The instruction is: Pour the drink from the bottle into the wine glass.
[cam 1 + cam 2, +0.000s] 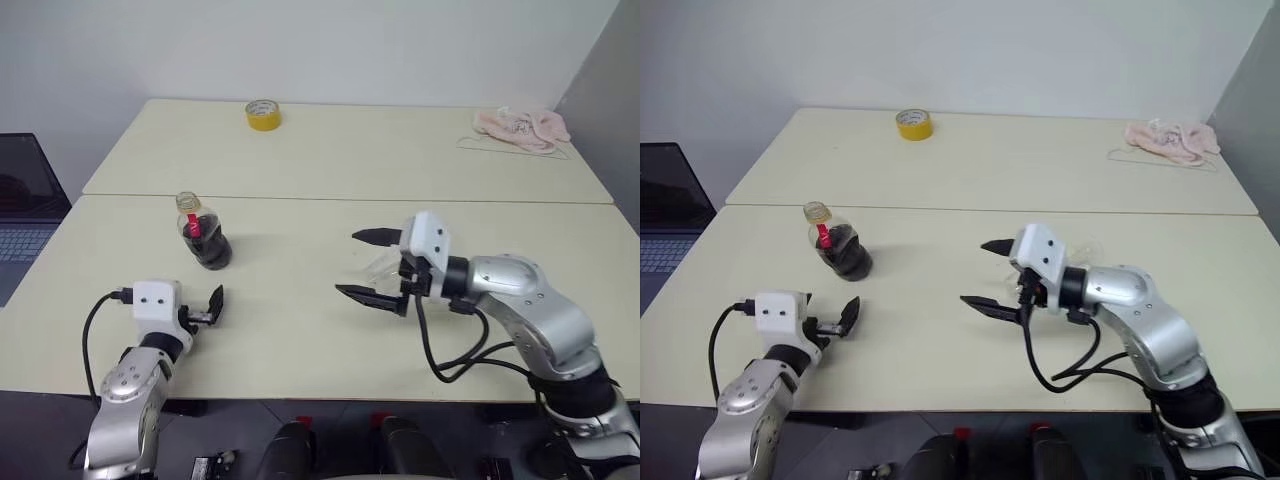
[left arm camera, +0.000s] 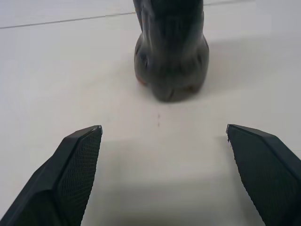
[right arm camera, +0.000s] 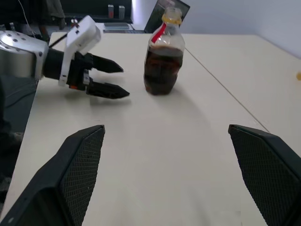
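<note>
Pale table (image 1: 300, 330): the bottle (image 1: 203, 236) stands upright at centre-left, just above the nearer left gripper (image 1: 207, 306); both grippers' fingers spread empty, right gripper (image 1: 366, 267) mid-frame.

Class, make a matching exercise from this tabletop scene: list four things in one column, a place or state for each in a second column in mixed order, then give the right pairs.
Things:
1. bottle
2. tape roll
3. pink cloth
4. left gripper

Places or states:
A. crumpled at the far right corner of the table
B. jaws open, empty, just short of the bottle
C. yellow, lying near the far edge
D. upright, uncapped, dark drink inside

Pairs: 1-D, 2-C, 3-A, 4-B
</note>
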Action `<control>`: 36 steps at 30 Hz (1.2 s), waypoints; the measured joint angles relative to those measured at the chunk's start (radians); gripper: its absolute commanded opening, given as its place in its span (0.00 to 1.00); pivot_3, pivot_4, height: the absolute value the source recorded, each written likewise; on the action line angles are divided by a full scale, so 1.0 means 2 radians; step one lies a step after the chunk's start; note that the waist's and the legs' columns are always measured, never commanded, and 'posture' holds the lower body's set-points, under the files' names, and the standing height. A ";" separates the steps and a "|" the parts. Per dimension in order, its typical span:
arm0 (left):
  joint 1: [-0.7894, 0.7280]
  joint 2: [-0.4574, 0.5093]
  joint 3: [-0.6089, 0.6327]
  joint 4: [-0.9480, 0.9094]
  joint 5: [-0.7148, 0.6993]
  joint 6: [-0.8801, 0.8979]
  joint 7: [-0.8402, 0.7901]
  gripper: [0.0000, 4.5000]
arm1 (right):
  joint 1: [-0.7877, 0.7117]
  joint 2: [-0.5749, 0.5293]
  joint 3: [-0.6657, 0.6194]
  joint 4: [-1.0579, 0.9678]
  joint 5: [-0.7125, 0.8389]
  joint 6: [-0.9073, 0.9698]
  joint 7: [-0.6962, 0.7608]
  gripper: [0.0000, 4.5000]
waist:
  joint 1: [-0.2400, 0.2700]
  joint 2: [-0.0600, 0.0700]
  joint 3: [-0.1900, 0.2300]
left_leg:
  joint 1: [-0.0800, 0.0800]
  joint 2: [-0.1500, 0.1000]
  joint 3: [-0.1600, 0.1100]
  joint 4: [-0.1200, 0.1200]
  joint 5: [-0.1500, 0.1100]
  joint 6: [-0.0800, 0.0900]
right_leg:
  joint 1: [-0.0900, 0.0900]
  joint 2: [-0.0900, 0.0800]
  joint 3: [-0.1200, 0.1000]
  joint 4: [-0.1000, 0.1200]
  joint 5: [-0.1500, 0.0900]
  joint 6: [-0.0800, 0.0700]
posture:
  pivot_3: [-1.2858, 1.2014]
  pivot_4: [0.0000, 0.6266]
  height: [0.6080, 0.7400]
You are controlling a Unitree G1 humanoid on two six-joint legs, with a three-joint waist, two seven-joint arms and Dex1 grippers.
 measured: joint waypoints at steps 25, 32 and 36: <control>-0.188 0.082 -0.197 -0.066 -0.022 0.036 -0.223 1.00 | 0.087 -0.114 0.009 0.216 -0.404 -0.301 -0.174 1.00 | 0.005 0.000 0.000 | 0.001 0.000 0.002 0.000 0.001 -0.002 | 0.001 0.001 0.001 0.000 0.000 0.000 | 0.52 0.24 1.00; -0.203 0.076 -0.205 -0.064 -0.023 0.045 -0.228 1.00 | 0.064 -0.073 0.022 0.235 -0.458 -0.320 -0.223 1.00 | 0.005 0.000 0.000 | 0.001 0.000 0.002 0.000 0.001 -0.002 | 0.001 0.001 0.001 0.001 0.000 0.000 | 0.52 0.24 1.00; -0.209 0.073 -0.205 -0.061 -0.023 0.051 -0.226 1.00 | 0.048 -0.055 0.039 0.263 -0.491 -0.335 -0.251 1.00 | 0.005 0.001 0.000 | 0.001 0.000 0.002 0.000 0.001 -0.002 | 0.001 0.001 0.001 0.000 0.000 0.000 | 0.52 0.24 1.00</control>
